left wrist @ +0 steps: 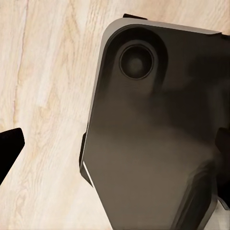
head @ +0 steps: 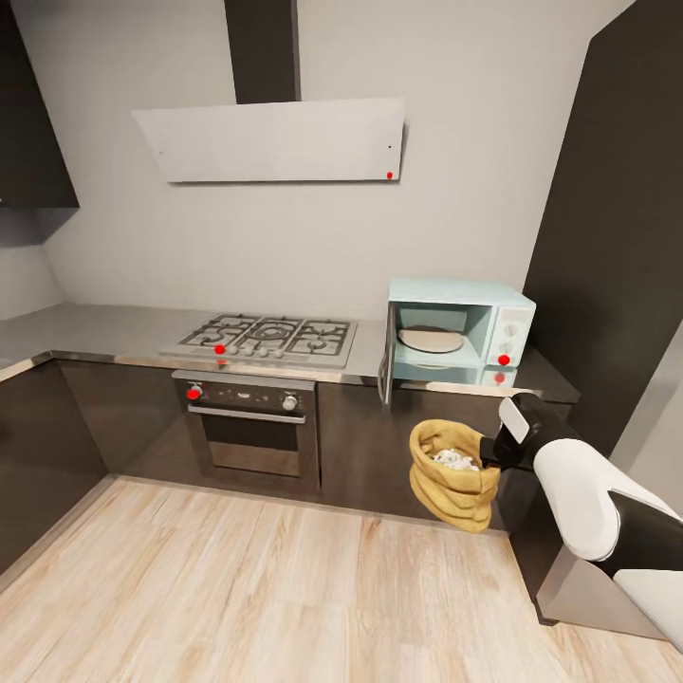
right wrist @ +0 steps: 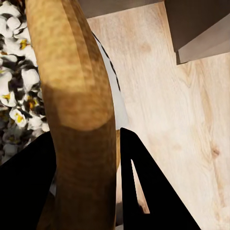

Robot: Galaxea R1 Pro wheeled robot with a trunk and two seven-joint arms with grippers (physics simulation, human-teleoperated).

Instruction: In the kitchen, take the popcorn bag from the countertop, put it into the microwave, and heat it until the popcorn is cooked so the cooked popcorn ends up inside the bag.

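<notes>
right gripper (head: pixel 489 453) clamped on the rolled rim of the popcorn bag (head: pixel 453 474). the right wrist view shows the two dark fingers (right wrist: pixel 143 187) either side of the rim (right wrist: pixel 79 110), one inside the bag, one outside. bag hangs in the air, upright, off the countertop (head: pixel 114 332), in front of the dark cabinet fronts (head: pixel 360 446) and below the microwave (head: pixel 460 334). under it is the wood floor (head: pixel 237 588).

popcorn (head: pixel 455 460) is inside the bag: heap of whitish pieces, some with yellow and dark spots in the right wrist view (right wrist: pixel 17 96).

microwave sits at the right end of the countertop, against the tall dark cabinet (head: pixel 617 218). door (head: pixel 386 353) swung open to the left, cavity open, round turntable (head: pixel 429 339) bare. red dot on the control panel, low right.

left of the microwave: gas hob (head: pixel 270 337) set in the countertop, built-in oven (head: pixel 251 422) below it, white flat hood (head: pixel 275 140) on the wall above.

left gripper: one dark fingertip (left wrist: pixel 9 146) at the edge of the left wrist view, over wood floor beside a dark part of the robot's body (left wrist: pixel 153 134). cannot tell if it's apart or together.
</notes>
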